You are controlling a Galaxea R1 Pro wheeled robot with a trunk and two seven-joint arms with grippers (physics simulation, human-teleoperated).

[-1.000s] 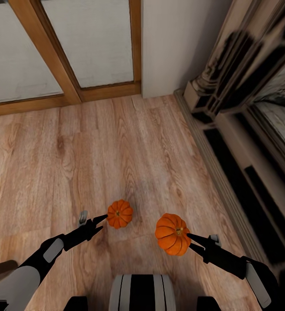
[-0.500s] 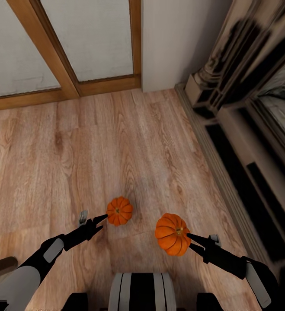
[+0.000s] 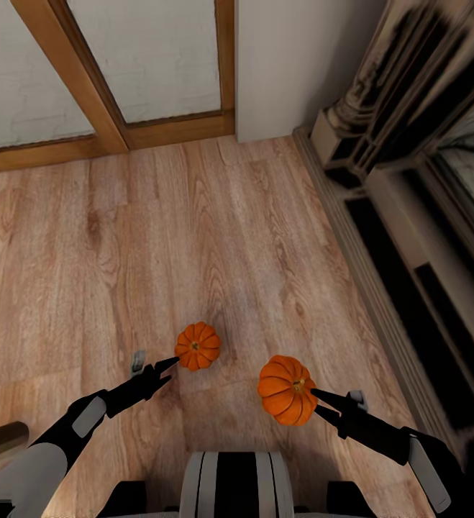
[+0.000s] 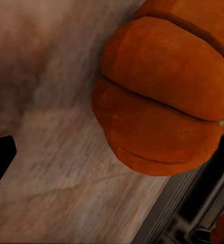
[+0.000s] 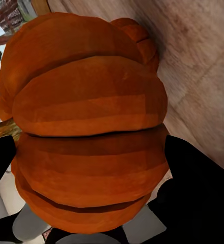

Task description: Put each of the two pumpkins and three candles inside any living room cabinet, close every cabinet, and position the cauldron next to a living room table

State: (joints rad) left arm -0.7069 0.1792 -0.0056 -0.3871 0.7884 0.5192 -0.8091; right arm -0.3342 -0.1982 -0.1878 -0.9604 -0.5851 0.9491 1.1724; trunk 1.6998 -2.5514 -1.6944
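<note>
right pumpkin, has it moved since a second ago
Yes. Held in the right claw, the right pumpkin has drawn back from the door frame, now farther off.

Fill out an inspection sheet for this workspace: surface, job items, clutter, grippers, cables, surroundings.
Surface: light wood plank floor.
Job's things: small orange ribbed pumpkin lies on the floor; larger-looking orange pumpkin sits between the right gripper's fingers, raised.
Clutter: nothing seen.
Grippers: left gripper has its fingertips beside the floor pumpkin, grip unclear; right gripper is clamped on its pumpkin.
Cables: nothing seen.
Surroundings: wood-framed glass doors, white wall, ornate stone fireplace.
</note>
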